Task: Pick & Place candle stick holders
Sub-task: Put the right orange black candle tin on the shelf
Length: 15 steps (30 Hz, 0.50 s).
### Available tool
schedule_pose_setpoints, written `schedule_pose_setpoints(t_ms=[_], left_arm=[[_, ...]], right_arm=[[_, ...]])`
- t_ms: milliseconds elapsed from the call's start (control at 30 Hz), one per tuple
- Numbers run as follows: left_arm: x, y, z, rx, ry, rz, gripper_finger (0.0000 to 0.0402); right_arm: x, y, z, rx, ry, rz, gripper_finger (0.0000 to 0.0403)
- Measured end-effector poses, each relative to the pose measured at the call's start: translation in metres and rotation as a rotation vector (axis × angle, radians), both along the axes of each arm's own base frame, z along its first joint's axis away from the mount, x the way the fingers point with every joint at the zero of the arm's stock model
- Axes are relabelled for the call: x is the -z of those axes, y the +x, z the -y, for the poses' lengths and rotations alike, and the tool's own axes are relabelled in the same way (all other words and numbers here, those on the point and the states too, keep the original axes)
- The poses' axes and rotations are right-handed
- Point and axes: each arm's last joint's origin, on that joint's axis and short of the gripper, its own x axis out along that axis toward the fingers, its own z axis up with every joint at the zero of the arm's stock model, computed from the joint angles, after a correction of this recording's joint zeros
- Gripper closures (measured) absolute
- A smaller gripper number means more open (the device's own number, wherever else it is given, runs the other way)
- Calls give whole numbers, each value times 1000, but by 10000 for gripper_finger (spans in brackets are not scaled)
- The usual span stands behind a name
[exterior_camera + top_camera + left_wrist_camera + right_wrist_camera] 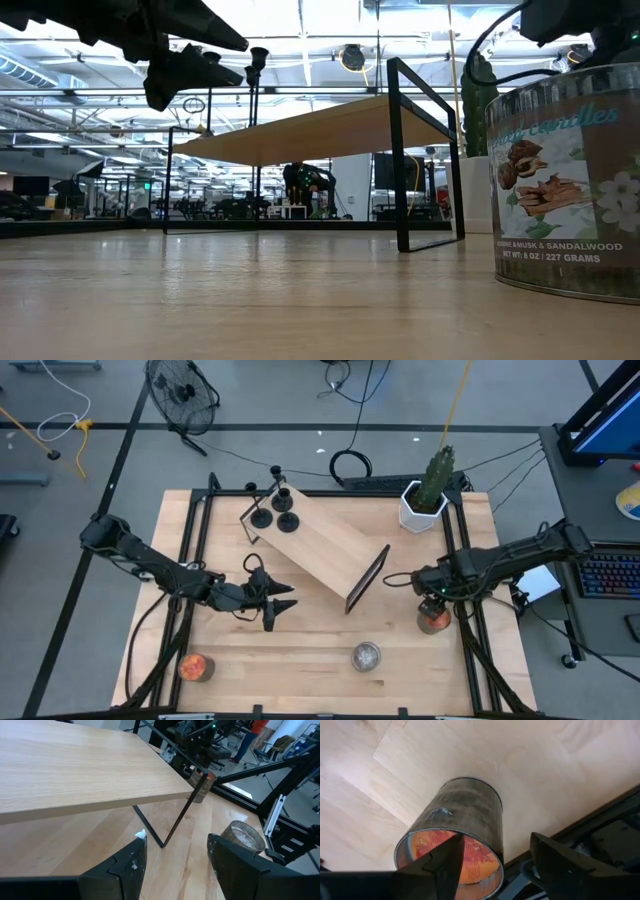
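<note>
Light wooden table (pixel 300 650), black-framed. Right gripper (pixel 495 862): fingers spread, poised just above an upright orange glass cup (pixel 457 832), not gripping it. Left gripper (pixel 283 608): fingers spread, empty; silvery cup (pixel 366 656) ahead of it, second orange cup (pixel 195 666) behind. Three black holders (pixel 274 512) on a wooden shelf (pixel 315 545) beyond.

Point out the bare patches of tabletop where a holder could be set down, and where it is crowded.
Free: the front strip between the orange cup and silvery cup, and the shelf top beyond the three black holders. Crowded: the right edge, where the right gripper hangs open over the other orange cup, and around the open left gripper.
</note>
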Motion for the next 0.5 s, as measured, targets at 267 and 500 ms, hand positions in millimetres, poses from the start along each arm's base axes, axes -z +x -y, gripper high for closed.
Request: schedule_pose_setpoints(t_ms=[267, 500], left_arm=[[0, 0, 0, -1, -2, 1, 188], [0, 0, 0, 0, 1, 1, 188]], right_arm=[[22, -1, -3, 15, 94, -41, 188], [22, -1, -3, 30, 97, -26, 221]])
